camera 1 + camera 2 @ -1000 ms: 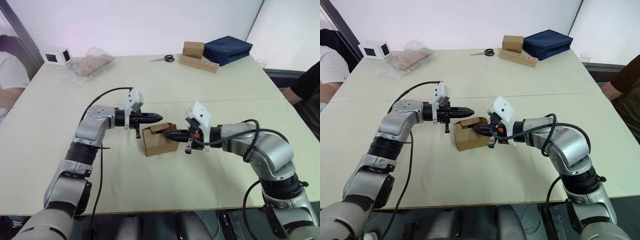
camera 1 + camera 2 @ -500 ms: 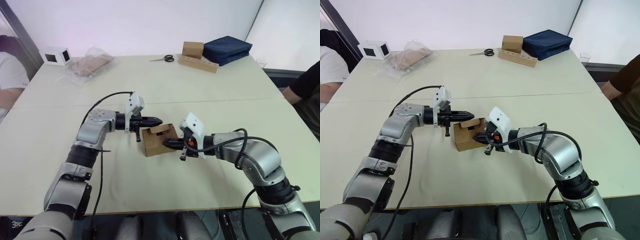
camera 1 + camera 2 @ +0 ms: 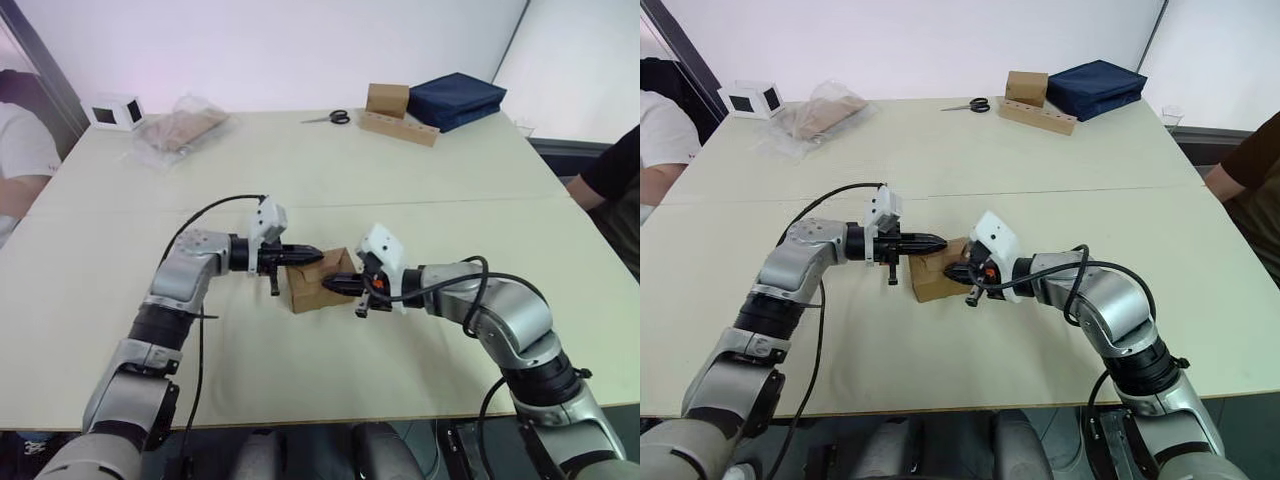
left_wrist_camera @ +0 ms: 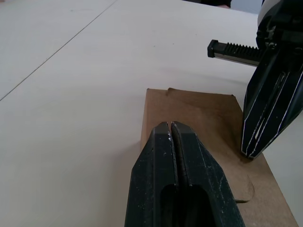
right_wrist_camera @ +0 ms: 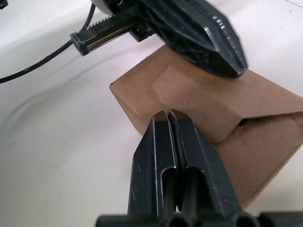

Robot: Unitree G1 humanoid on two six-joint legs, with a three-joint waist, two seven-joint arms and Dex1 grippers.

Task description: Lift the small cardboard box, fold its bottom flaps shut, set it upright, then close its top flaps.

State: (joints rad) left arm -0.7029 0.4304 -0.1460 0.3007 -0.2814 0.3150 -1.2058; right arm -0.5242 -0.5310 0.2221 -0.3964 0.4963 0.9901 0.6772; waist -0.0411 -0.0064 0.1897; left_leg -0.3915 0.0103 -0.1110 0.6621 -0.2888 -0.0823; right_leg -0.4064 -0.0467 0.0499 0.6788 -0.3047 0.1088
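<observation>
left eye view: the small cardboard box (image 3: pixel 314 288) is seen near the middle of the table (image 3: pixel 420 200), flanked by both grippers. the left gripper (image 3: pixel 312 254) is laid on its upper edge; the right gripper (image 3: pixel 329 284) is on its top flaps.

left wrist view: the left gripper's fingers (image 4: pixel 161 156) are pressed together, nothing between them, resting over the top flaps (image 4: pixel 208 118).

right wrist view: the right gripper (image 5: pixel 166 115) is closed tight and empty, its tip at a curved flap's edge.

A plain brown small cardboard box (image 3: pixel 318 281) sits on a cream table (image 3: pixel 420 190), between black fingers (image 4: pixel 176 184), with a navy bag (image 3: pixel 455 98) beyond
</observation>
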